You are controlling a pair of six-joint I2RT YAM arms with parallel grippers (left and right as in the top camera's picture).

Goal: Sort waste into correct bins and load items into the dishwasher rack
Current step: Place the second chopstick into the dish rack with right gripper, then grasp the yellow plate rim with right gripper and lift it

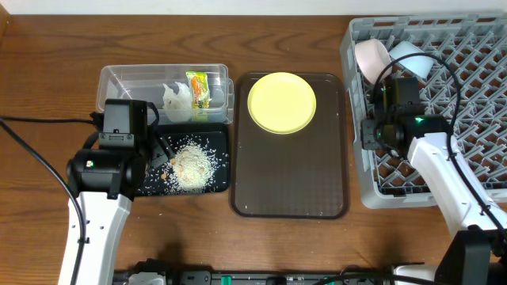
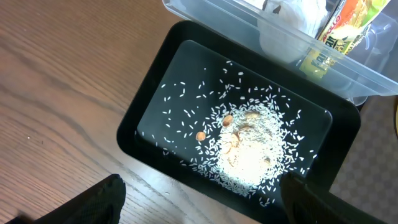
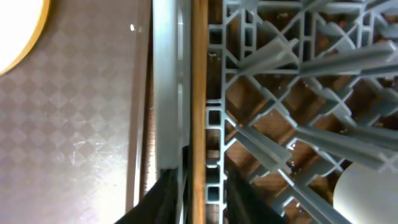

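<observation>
The black tray point(image 1: 219, 139) holds a heap of rice scraps point(image 1: 192, 164), which also shows in the left wrist view point(image 2: 249, 149). The clear tub point(image 1: 127, 79) holds the paper wad point(image 1: 177, 99) and snack wrapper point(image 1: 200, 87). My left gripper point(image 2: 202, 190) is open and empty above the tray's left edge. The yellow plate point(image 1: 282, 103) lies on the brown serving tray point(image 1: 289, 186). My right gripper point(image 3: 202, 186) is at the grey rack's point(image 1: 467, 119) left wall. It is slightly open and empty. Two pale bowls point(image 1: 372, 55) stand in the rack's far-left corner.
The brown serving tray lies between the black tray and the rack, and its edge shows in the right wrist view point(image 3: 74, 112). Upright pegs fill the rack point(image 3: 298, 81). A black cable runs over the rack to the right arm. Bare wooden table lies left of the bins.
</observation>
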